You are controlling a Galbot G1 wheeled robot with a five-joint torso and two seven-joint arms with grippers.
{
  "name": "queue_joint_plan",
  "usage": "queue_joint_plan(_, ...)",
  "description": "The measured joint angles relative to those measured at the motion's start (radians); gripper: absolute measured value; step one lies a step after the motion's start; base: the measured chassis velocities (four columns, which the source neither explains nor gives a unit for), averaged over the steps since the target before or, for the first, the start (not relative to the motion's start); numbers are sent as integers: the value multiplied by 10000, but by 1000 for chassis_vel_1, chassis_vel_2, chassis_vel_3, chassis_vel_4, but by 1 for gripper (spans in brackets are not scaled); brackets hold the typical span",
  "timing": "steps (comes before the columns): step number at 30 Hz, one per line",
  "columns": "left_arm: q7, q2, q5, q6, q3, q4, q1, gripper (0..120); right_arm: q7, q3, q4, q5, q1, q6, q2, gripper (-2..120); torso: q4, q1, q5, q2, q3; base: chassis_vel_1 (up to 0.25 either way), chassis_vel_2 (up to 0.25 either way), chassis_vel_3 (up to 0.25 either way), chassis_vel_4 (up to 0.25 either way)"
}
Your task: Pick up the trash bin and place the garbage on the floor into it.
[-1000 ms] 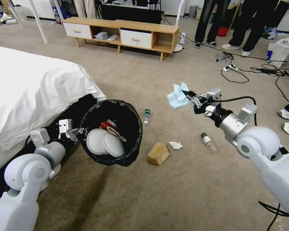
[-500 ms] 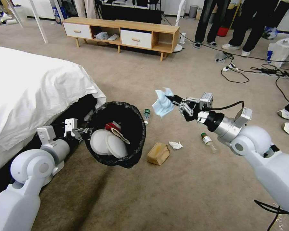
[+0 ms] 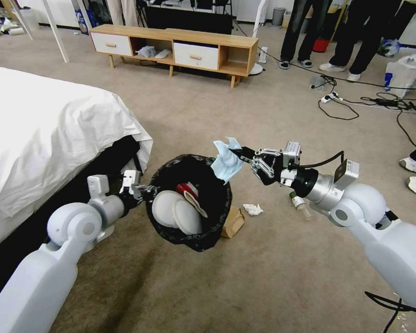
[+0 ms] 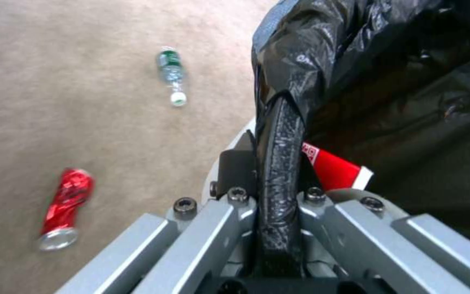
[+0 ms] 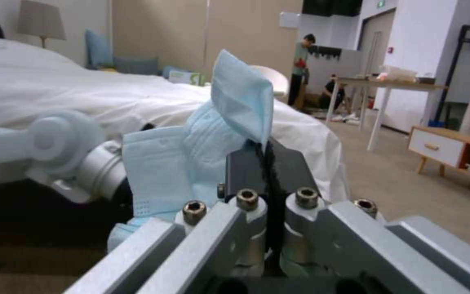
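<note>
The trash bin covers half the brown paper bag, the right gripper hides part of a bottle, and the bag lining conceals the bin's white wall.

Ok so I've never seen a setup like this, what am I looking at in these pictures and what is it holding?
It's a two-armed wheeled robot tidying a bedroom. One picture looks down from its head; the other two come from cameras on its wrists. The left gripper is clamped on the rim of the trash bin, holding it tilted. The right gripper pinches a blue mask just above the bin's mouth. On the floor lie a brown paper bag, a white tissue, small bottles and a crushed red can.
</note>
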Motion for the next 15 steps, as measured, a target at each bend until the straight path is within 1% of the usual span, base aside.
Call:
queue_joint_plan(1, 93, 91, -75, 0, 316, 134, -278, 2, -127, -6, 16, 31, -5, 7, -33, 0, 0, 0, 0, 0, 0, 0, 0, 0, 0)
queue_joint_plan(2, 123, 132, -104, 0, 484, 203, -432, 2, -179, -7, 24, 43, -12, 9, -51, 0, 0, 0, 1, 1, 0, 0, 0, 0, 0)
queue_joint_plan(3, 164, 181, -130, 0, 765, 327, -687, 2, -273, -7, 37, 68, -39, 10, -92, 0, 1, 0, 0, 1, 0, 0, 0, 0, 0)
queue_joint_plan(4, 164, 181, -130, 0, 765, 327, -687, 2, -273, -7, 37, 68, -39, 10, -92, 0, 1, 0, 0, 1, 0, 0, 0, 0, 0)
queue_joint_plan(5, 263, 213, -143, 0, 1206, 531, -1098, 2, -398, -5, 52, 101, -79, 10, -151, 0, 0, 0, 2, 2, 0, 0, 0, 0, 0)
queue_joint_plan(6, 307, 209, -144, 0, 1415, 626, -1282, 2, -448, -6, 53, 109, -92, 10, -174, 0, 1, 0, 1, 2, 0, 0, 0, 0, 0)
queue_joint_plan(7, 307, 209, -144, 0, 1415, 626, -1282, 2, -448, -6, 53, 109, -92, 10, -174, 0, 1, 0, 1, 2, 0, 0, 0, 0, 0)
queue_joint_plan(8, 378, 78, -138, 0, 1921, 873, -1717, 2, -552, -17, 54, 126, -111, 10, -219, 0, -1, 0, 1, 2, 0, 0, 0, 0, 0)
queue_joint_plan(9, 442, -76, -120, 0, 2271, 1069, -2014, 2, -648, -51, 52, 139, -116, 10, -232, 0, -2, 0, 2, 2, 1, 0, 0, 0, 0)
queue_joint_plan(10, 442, -76, -120, 0, 2271, 1069, -2014, 2, -648, -51, 52, 139, -116, 10, -232, 0, -2, 0, 2, 2, 1, 0, 0, 0, 0)
queue_joint_plan(13, 611, -285, -34, 0, 2752, 1447, -2372, 2, -824, -94, -18, 139, -179, 21, -262, 0, 2, 0, 2, 2, 1, 0, 0, 0, 0)
queue_joint_plan(14, 611, -285, -34, 0, 2752, 1447, -2372, 2, -824, -94, -18, 139, -179, 21, -262, 0, 2, 0, 2, 2, 1, 0, 0, 0, 0)
queue_joint_plan(15, 639, -333, -16, 0, 2878, 1542, -2452, 2, -874, -111, -53, 130, -212, 30, -282, 0, 1, 0, 1, 1, 1, 0, 0, 0, 0)
